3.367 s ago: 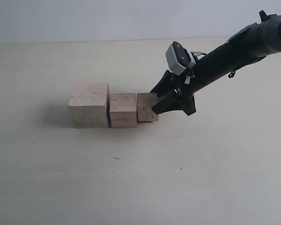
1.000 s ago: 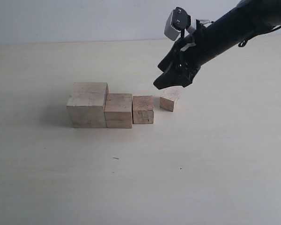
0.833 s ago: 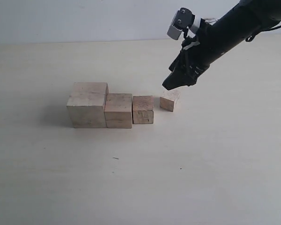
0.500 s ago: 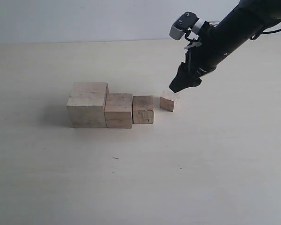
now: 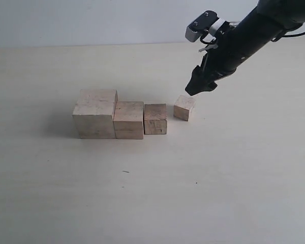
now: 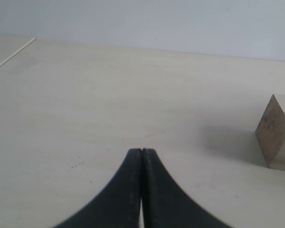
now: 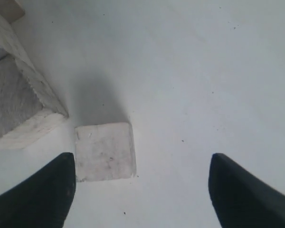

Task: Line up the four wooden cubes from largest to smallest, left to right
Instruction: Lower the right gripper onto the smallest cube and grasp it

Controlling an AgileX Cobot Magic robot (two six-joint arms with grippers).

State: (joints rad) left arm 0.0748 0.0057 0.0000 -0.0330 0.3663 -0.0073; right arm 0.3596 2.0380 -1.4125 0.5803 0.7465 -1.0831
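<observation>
Evidently light and rigid, the smallest cube (image 5: 184, 108) sits skewed just right of the third cube (image 5: 155, 119), below the right gripper (image 5: 195, 89), jaws spread and empty; its flat opposite sides should pinch firmly.

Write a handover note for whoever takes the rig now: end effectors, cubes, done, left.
Left end effector: shut, empty.
Right end effector: open, empty, hovering above the smallest cube.
Cubes: largest, second, third stand close together in a row, left to right; smallest stands apart at the right end, turned askew.
Done: size order is correct.
Left: probably square the smallest and close its gap to the third.
</observation>
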